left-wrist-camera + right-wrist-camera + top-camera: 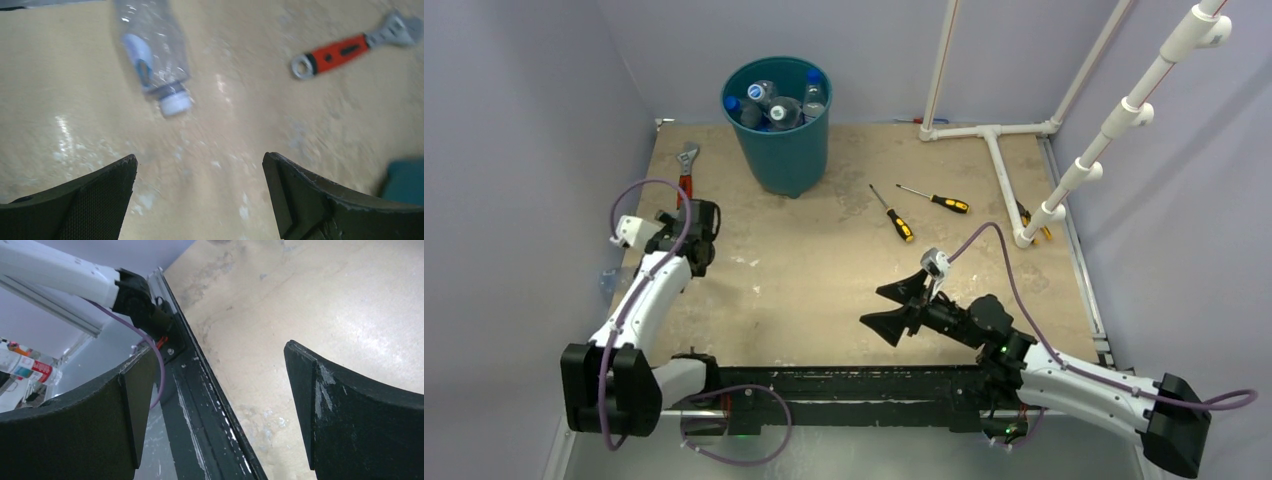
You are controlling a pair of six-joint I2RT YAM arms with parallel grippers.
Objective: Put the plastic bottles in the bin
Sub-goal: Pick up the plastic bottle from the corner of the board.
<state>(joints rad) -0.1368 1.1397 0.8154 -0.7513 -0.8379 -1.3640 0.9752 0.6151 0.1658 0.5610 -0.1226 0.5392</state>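
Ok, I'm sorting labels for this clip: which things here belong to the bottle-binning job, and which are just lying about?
Part of the job:
- bin
- bottles already inside it
- clear bottle lying loose, seen by the left wrist

Just lying about:
- red-handled wrench
- one screwdriver
- second screwdriver
- white pipe frame

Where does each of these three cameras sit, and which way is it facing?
Top external: above and behind the bases, looking down on table, bin, left arm and right arm.
Left wrist: on the left arm, facing down at a bottle and wrench; open left claw shows.
Right wrist: facing along the table's near edge; open right claw shows.
Shared: the wrench, in top and left wrist.
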